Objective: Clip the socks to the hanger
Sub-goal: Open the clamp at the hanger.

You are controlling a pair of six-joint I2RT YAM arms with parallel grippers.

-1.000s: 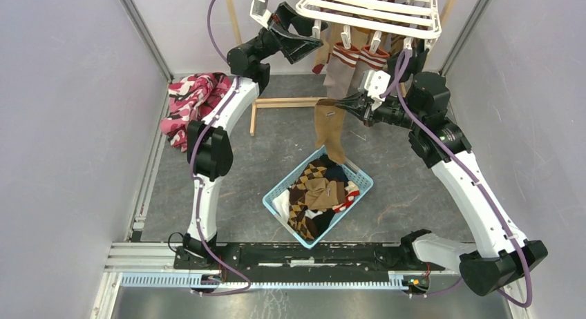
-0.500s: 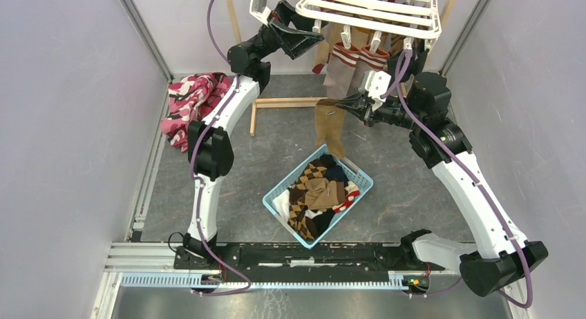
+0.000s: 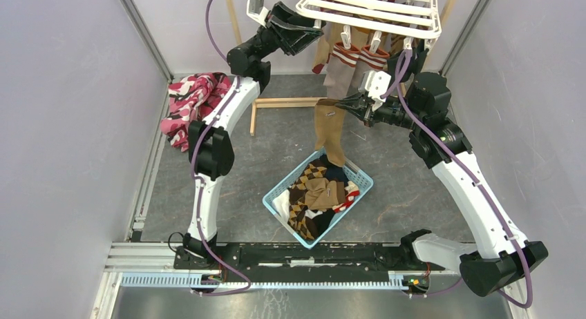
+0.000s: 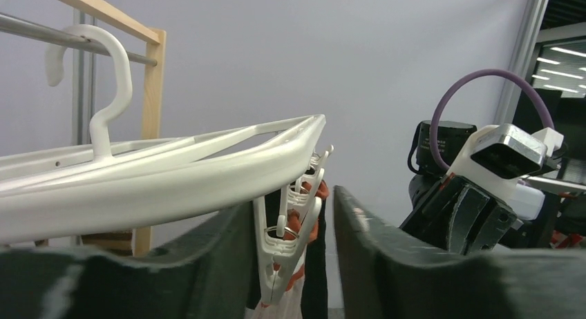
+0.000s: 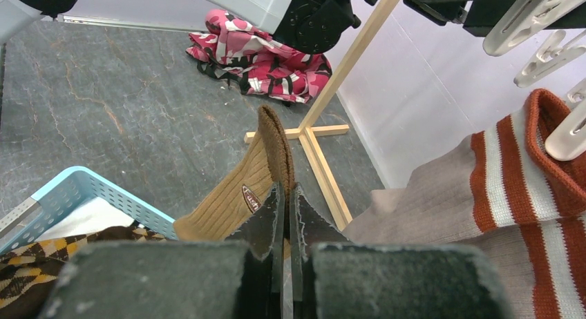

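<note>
One tan sock (image 3: pixel 330 129) hangs cuff-up from the right gripper (image 3: pixel 343 105), whose jaws are clamped on the cuff; the toe dangles just over the basket (image 5: pixel 76 191) below it. Left gripper (image 4: pixel 294 215) is higher and to its left, fingers apart, straddling a clip (image 4: pixel 282 253) at the hanger (image 3: pixel 373 15) corner. Best approach: squeeze the clip tails fully, lift the cuff into the mouth, then let go. Striped-cuff grey socks (image 3: pixel 359 56) hang clipped just behind the right gripper. Basket holds a heap of argyle, tan, black and striped socks.

Overhead camera looks down from behind; both close wrist cameras catch the hanger (image 4: pixel 207 160).
</note>
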